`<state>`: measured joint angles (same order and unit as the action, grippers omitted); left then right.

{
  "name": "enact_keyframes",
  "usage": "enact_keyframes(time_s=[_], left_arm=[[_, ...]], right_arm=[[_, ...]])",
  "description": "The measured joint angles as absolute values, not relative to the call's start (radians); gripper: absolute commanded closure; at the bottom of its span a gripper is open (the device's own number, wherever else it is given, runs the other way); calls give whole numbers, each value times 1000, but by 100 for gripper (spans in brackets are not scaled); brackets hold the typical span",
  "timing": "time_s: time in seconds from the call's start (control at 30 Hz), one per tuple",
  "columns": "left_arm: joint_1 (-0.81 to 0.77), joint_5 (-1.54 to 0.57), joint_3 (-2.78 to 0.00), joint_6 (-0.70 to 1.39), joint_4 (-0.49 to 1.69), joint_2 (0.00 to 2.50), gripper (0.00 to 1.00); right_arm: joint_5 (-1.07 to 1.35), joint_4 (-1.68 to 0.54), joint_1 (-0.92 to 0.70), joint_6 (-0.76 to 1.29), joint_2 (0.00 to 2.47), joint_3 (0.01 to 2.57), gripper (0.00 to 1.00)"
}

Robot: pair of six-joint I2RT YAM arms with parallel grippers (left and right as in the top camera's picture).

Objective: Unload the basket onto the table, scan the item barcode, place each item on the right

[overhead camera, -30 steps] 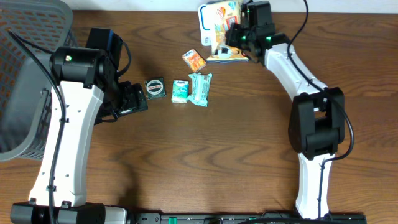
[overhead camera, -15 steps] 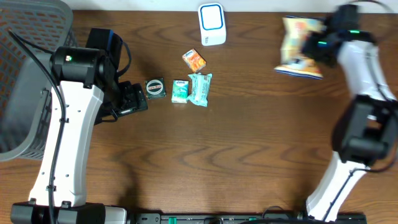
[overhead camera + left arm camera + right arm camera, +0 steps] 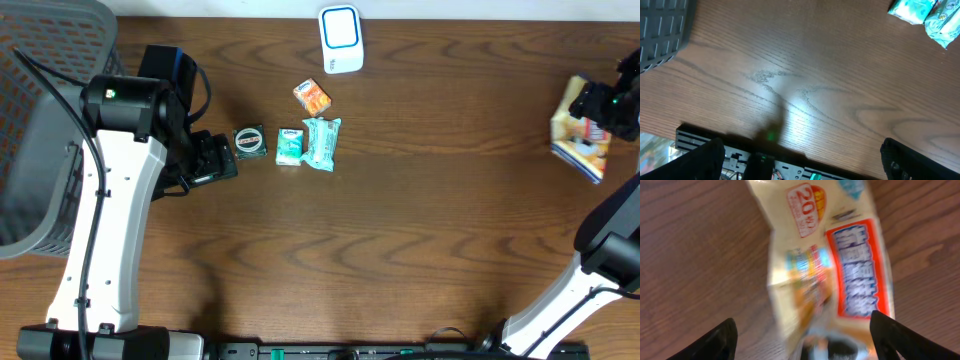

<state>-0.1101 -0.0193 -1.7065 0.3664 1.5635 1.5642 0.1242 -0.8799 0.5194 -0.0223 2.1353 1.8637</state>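
Note:
The item, a yellow and orange snack bag, is at the far right of the table, just under my right gripper. In the right wrist view the bag is blurred and lies between the wide-apart jaws of that gripper, which is open. The white and blue scanner stands at the back middle, far from the bag. My left gripper hovers open over bare wood left of centre, with nothing between its fingers.
A grey basket fills the left side. A small orange box, a small dark square packet and two teal packets lie in the middle. The teal packets also show in the left wrist view.
My right arm swung the snack bag from the scanner to the table's far right edge, and its jaws have gone from shut on the bag to open. The left arm has not moved.

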Motion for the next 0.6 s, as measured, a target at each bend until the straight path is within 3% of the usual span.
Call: enact_keyframes(time_s=[0.3,0.6], left_arm=[[-110,-19,-1707,366,1563,1564,2],[-110,-20,-1707,366,1563,1564,3]], right_arm=[[328,-910,474,-40,2135,1863,23],[582,-982,192,-42,2135,1863,23]])
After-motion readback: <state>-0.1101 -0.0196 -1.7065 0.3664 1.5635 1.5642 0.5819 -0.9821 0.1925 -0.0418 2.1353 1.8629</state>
